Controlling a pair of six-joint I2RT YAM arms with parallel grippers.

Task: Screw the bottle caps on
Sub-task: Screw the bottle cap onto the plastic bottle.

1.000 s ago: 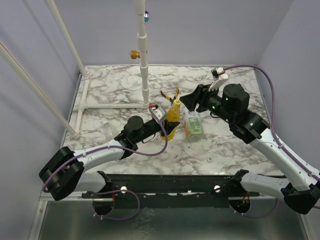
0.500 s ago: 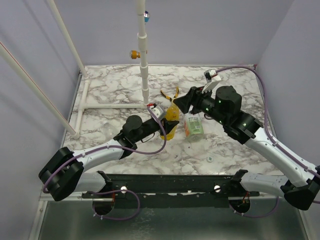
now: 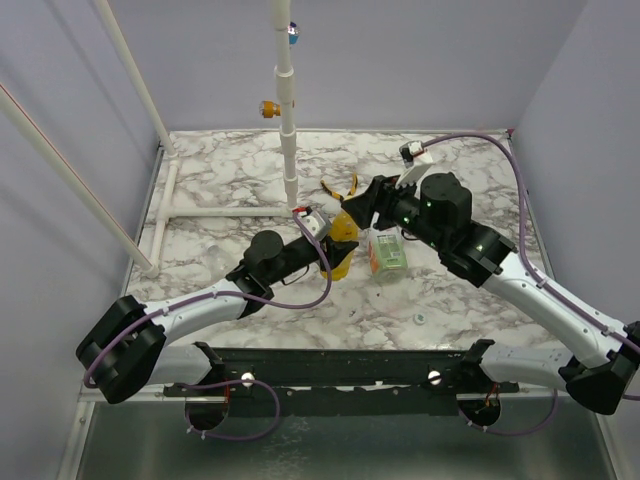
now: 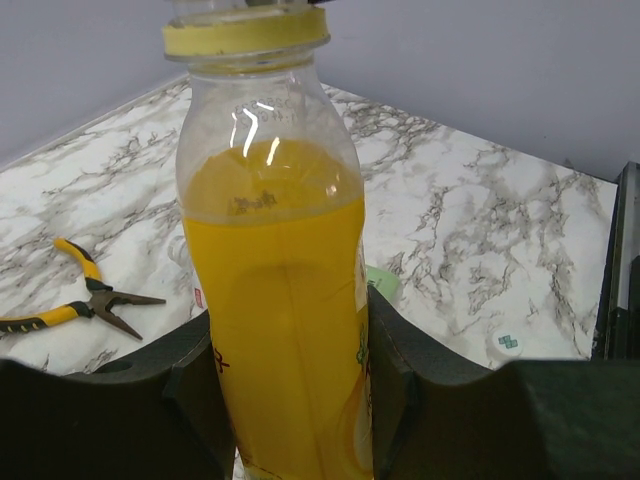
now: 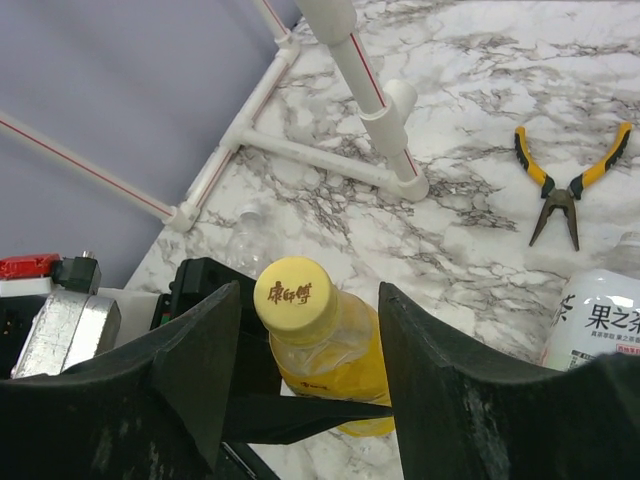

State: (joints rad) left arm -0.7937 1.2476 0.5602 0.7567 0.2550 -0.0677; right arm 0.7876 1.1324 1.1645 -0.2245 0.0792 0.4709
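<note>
Yellow cap (image 5: 292,293) first: it sits on the neck of the yellow bottle (image 4: 285,330), which the left gripper holds up in the air above the middle of the tabletop (image 3: 230,180). You cannot tell from here how far the threads have caught.

The left gripper (image 4: 290,360) is clamped on the bottle's lower body, one pad on each side. The right gripper (image 5: 310,300) hangs over the cap with its jaws parted. One finger is on each side and a gap shows on both, so it holds nothing.

Expect the bottle to carry some weight, since it is more than half full of orange liquid. Its wall looks thin and glossy, so it will likely give under a hard squeeze and may slip and turn with the cap. The cap is small, stiff and light. Take it by its side wall, squarely across the middle. A grip high on the rim would probably skid off.

The clear bottle (image 3: 386,252) lies on its side just right of the yellow one, with no cap on it that you can make out. The whitish cap (image 3: 420,319) lies flat toward the near edge, right of middle — it is thin and low, so it will be awkward to pinch. The pliers (image 5: 570,190) lie farther back, well apart from the caps.
</note>
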